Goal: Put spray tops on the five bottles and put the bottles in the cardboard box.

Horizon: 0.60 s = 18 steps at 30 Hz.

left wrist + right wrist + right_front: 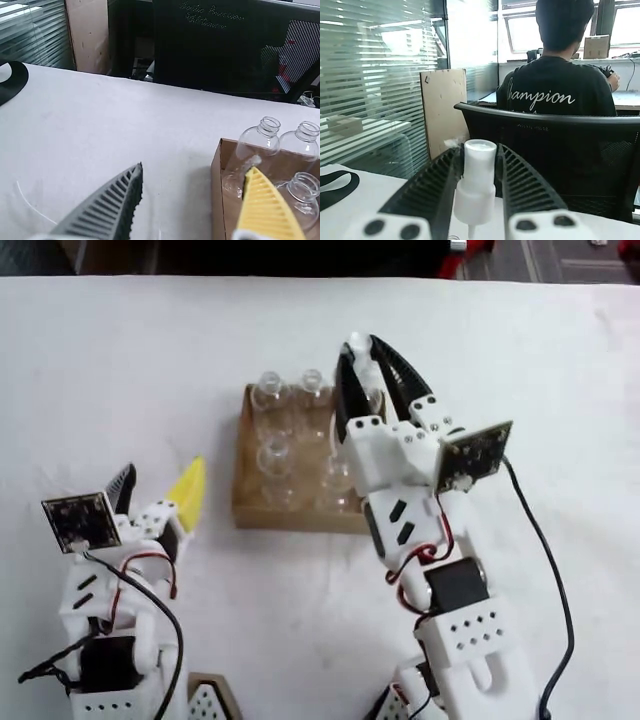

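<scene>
A shallow cardboard box (290, 515) lies mid-table and holds several clear bottles without tops (272, 392). My right gripper (360, 345) hangs over the box's far right corner, its black fingers shut on a white spray top (357, 341). The right wrist view shows the spray top (476, 185) upright between the fingers (432, 185), nozzle end up. My left gripper (163, 468) rests left of the box, open, nothing between its grey finger and yellow finger (188, 492). In the left wrist view the box (216, 170) and bottles (260, 142) lie just beyond the yellow finger (265, 210).
White cloth covers the table (120, 370), with bare room left of the box and beyond it. A black strap (12, 80) lies at the far left. A cardboard piece (215, 695) pokes in at the near edge. A black office chair (570, 130) stands behind the table.
</scene>
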### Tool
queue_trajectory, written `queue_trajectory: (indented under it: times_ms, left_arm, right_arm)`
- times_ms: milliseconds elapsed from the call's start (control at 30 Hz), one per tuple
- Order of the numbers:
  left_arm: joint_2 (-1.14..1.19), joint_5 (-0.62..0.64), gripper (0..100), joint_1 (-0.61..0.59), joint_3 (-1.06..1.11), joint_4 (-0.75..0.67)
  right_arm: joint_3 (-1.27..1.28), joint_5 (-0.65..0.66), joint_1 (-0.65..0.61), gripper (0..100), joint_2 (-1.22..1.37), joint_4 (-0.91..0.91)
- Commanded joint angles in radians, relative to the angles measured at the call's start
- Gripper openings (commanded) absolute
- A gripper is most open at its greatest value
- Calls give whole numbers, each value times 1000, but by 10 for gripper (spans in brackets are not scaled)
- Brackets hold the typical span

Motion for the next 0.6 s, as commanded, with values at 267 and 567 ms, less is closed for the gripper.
queue_trajectory:
  times_ms: [267,567]
  left_arm:
    - [-7,-9,297,10,-9,-32]
    - [-7,-9,297,10,-9,-32]
  right_arm:
    - [-35,-9,54,19,50,-22]
    - [63,-3,-1,19,41,-27]
